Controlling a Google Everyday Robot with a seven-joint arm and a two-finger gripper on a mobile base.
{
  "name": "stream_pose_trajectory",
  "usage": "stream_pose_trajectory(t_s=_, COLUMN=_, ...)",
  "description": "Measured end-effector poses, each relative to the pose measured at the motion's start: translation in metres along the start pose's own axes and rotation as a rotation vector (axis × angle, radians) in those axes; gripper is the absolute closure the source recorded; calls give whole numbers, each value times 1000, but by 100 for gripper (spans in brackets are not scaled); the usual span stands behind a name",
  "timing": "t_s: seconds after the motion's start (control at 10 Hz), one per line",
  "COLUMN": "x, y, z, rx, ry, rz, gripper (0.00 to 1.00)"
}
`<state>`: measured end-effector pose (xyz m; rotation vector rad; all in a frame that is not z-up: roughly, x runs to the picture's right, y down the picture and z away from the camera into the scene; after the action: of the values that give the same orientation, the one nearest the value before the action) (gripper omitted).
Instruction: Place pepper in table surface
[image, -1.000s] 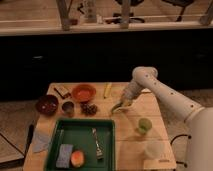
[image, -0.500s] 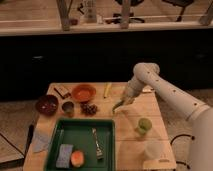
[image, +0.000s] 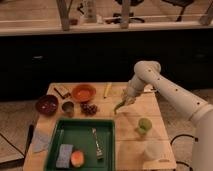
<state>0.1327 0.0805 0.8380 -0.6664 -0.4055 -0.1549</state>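
My gripper (image: 126, 99) hangs over the right middle of the table surface (image: 126, 142), at the end of the white arm that reaches in from the right. It is shut on the pepper (image: 119, 106), a slim green chili that dangles down and to the left from the fingers. The pepper's tip hovers a little above the planks, just beyond the far right corner of the dark green tray (image: 80, 121). It touches nothing else.
On the tray lie a fork (image: 96, 143), a sponge (image: 64, 155) and an orange fruit (image: 77, 158). An orange bowl (image: 83, 92), dark red bowl (image: 46, 104), small cup (image: 68, 107), grapes (image: 90, 108) and yellow stick (image: 106, 90) stand behind it. A green cup (image: 144, 125) and clear cup (image: 152, 150) sit to the right.
The gripper has risen slightly, carrying the pepper with it. Everything else stays where it was.
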Motion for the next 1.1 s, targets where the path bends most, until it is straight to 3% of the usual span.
stream_pose_trajectory(t_s=1.1, x=-10, y=29, z=-19, rx=-64, ry=37, rz=-86, gripper=98)
